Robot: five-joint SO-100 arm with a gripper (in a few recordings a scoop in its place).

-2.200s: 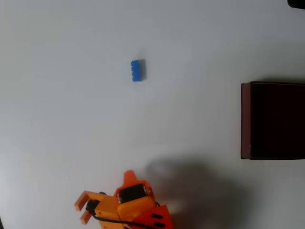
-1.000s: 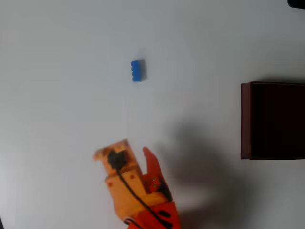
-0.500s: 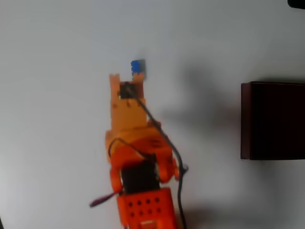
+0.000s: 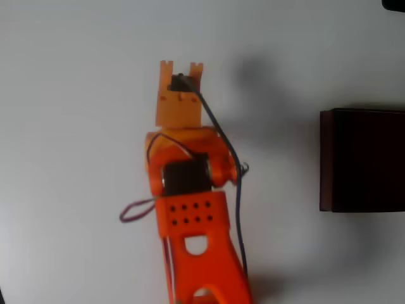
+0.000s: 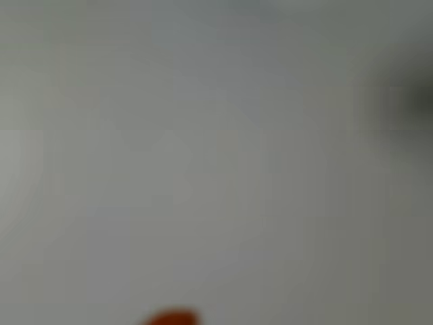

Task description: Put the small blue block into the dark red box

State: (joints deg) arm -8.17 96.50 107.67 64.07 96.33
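Note:
My orange gripper (image 4: pixel 181 65) reaches up the middle of the overhead view, its two notched fingertips (image 4: pixel 166 65) standing apart, so it is open. The small blue block is hidden; the gripper and wrist cover the spot on the white table (image 4: pixel 76 126) where it lay. The dark red box (image 4: pixel 326 158) sits at the right edge, well to the right of the gripper, with a nearly black inside. The wrist view is a grey blur, with a sliver of an orange finger (image 5: pixel 170 317) at the bottom edge.
The orange arm (image 4: pixel 190 221) runs from the bottom edge up the middle, with a black cable (image 4: pixel 237 190) along its right side. A dark object (image 4: pixel 393 4) pokes in at the top right corner.
The arm swung from the bottom left corner and stretched upward; the gripper has moved over the blue block, which showed beside its right finger half a second ago and is now covered.

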